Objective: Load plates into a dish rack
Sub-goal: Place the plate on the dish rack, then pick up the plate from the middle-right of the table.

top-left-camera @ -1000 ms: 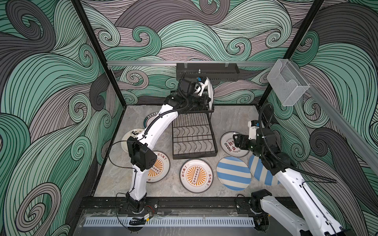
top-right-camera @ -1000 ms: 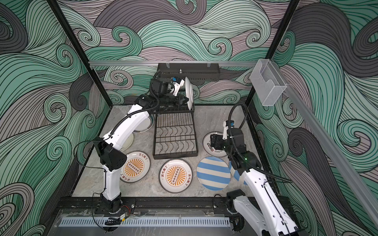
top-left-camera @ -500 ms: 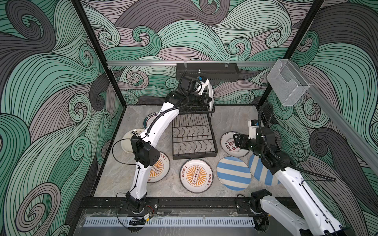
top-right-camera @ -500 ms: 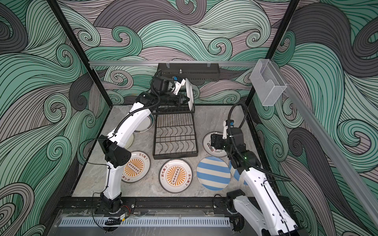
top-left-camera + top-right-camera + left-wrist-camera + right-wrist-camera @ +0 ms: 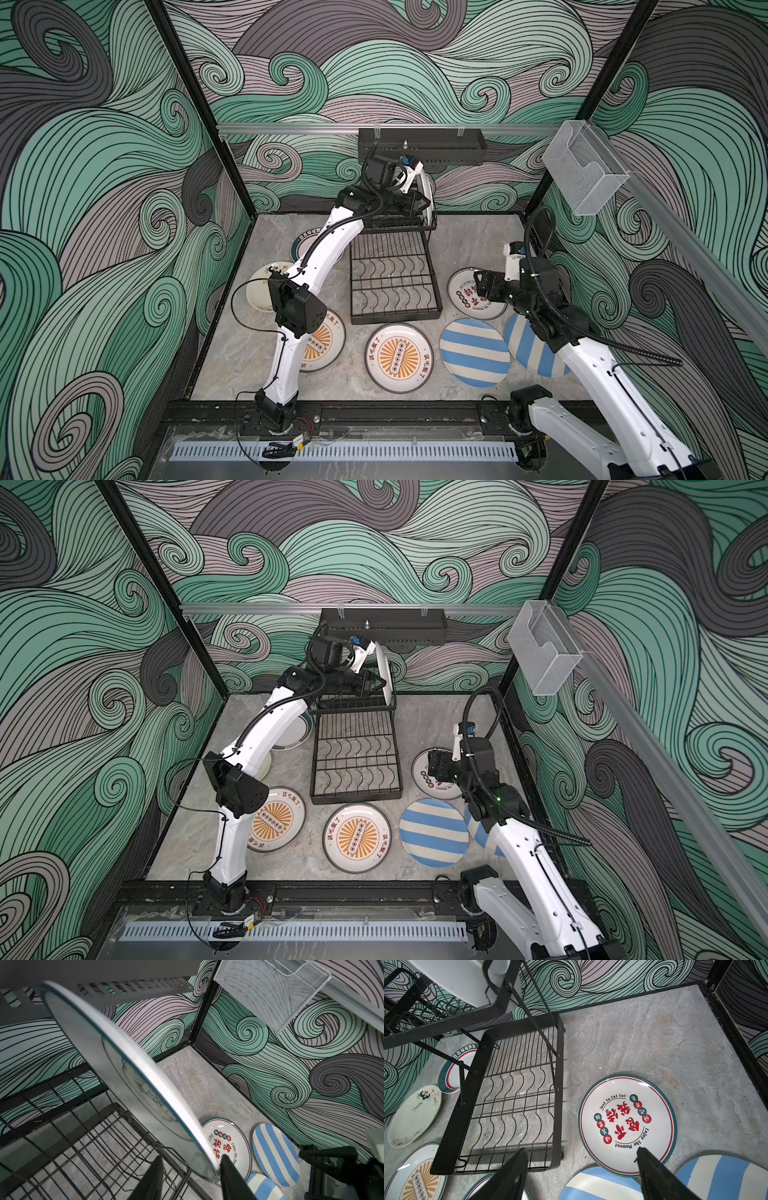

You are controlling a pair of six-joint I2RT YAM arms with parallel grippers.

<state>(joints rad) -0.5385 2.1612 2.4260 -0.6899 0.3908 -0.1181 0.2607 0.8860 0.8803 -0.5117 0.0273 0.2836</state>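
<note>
Black wire dish rack (image 5: 355, 799) sits mid-frame on the grey desk (image 5: 299, 870) in both top views. A white plate with a thin teal edge (image 5: 384, 675) stands on edge in the raised tier, upper centre. The left end effector (image 5: 191, 1159) is spread, its fingers either side of the rim. Right of the rack, the right end effector (image 5: 581, 1150) is spread wide above the red-lettered plate (image 5: 627, 1124), which lies flat.

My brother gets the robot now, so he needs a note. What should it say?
Left gripper: open, jaws either side of the plate standing on edge in the rack's upper tier.
Right gripper: open, empty, above the red-lettered plate.
Done: one plate racked.
Left: seven flat on the table: red-lettered, two sunburst, two striped, teal-rimmed, flowered.
</note>
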